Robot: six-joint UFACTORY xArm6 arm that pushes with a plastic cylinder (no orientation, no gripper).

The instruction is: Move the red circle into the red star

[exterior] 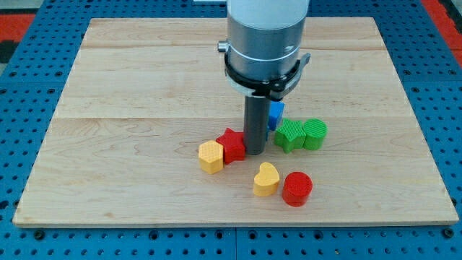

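The red circle (297, 188) lies near the view's bottom, right of centre. The red star (232, 144) lies up and to its left, touching a yellow hexagon (211, 156) on its left. A yellow heart (266, 179) sits between the circle and the star, just left of the circle. My tip (255, 151) stands on the board right beside the red star's right side, up and to the left of the red circle.
A green star (289, 135) and a green circle (315, 133) sit side by side right of my tip. A blue block (276, 113) shows partly behind the rod. The wooden board (130, 87) lies on a blue pegboard.
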